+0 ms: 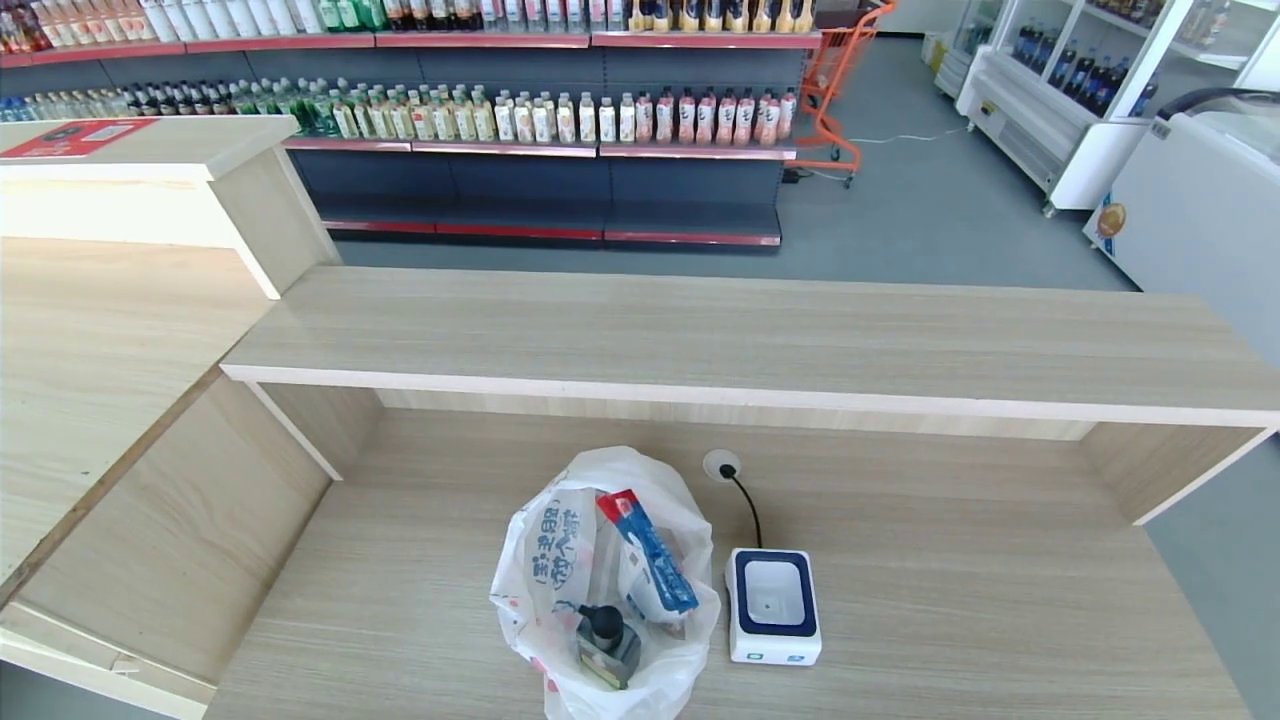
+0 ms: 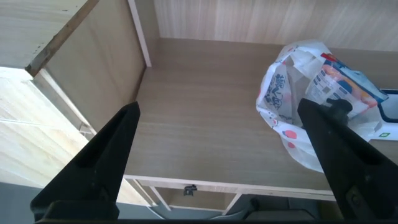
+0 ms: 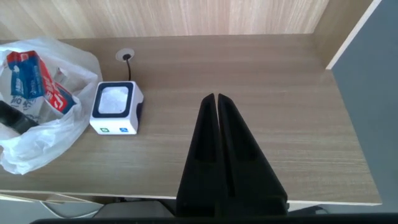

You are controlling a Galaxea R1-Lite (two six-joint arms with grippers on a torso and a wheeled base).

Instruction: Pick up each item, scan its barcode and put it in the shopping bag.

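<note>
Limp, light shopping bag (image 1: 530,570) by bench's near edge; probably best pinched at rim. Left tool (image 2: 217,109) spread, right tool (image 3: 216,98) closed, both empty.

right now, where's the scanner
In the head view the scanner sits on the counter, just right of the bag, its cable running back to a hole in the counter.

We see the left pincer (image 2: 219,107) and the right pincer (image 3: 216,98) in plain black. Near the left pincer, the shopping bag (image 1: 540,580) is translucent white with blue print and red dots. It holds a blue, white and red box (image 1: 650,555) and a dark, black-capped bottle (image 1: 605,650). Near the right pincer, the scanner (image 1: 772,605) is white with a navy frame, and its cable (image 1: 748,505) is black. The surface (image 1: 1000,600) shows pale wood grain.
</note>
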